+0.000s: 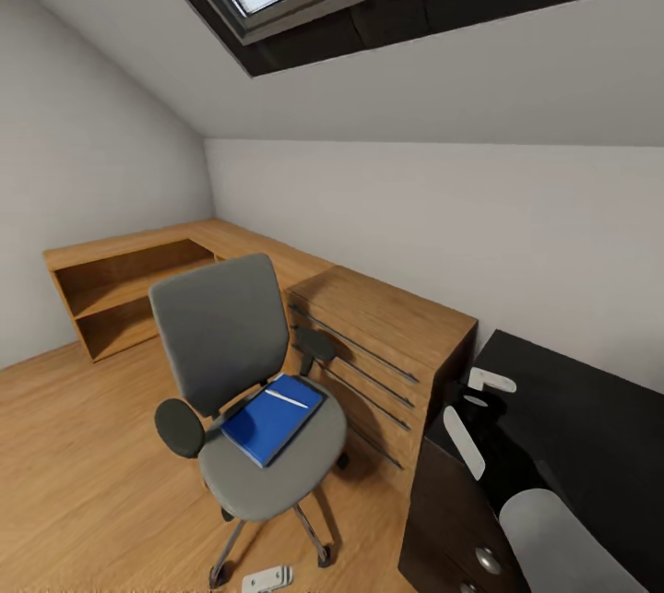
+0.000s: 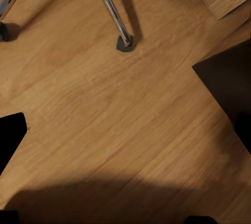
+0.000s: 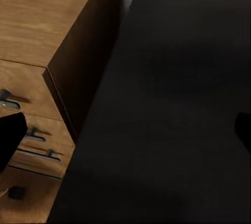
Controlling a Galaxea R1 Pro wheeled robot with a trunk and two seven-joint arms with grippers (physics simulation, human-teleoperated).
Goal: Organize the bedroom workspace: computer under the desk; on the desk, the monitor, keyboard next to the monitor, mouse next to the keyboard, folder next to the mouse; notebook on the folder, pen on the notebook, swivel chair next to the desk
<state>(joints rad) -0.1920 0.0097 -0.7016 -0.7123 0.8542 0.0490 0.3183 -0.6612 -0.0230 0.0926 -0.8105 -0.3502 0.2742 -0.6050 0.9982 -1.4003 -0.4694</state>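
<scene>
The grey swivel chair (image 1: 226, 335) stands on the wood floor left of the black desk (image 1: 581, 418). Flat on its seat lies the blue folder (image 1: 267, 427), crossed by a thin white stick (image 1: 286, 399) that may be the pen. My left gripper (image 2: 125, 135) hangs open over bare floor near the chair's metal legs (image 2: 112, 10); it also peeks in low in the head view as the left gripper (image 1: 267, 579). My right gripper (image 3: 125, 135) is open above the desk top (image 3: 172, 104), holding nothing. The monitor, keyboard, mouse, notebook and computer are out of view.
A light-wood drawer chest (image 1: 387, 335) stands between chair and desk, its drawer fronts (image 3: 31, 104) close to the desk edge. A low open-shelf cabinet (image 1: 120, 289) runs along the back left wall. The desk's dark drawer unit (image 1: 461, 519) has silver knobs. The floor left of the chair is open.
</scene>
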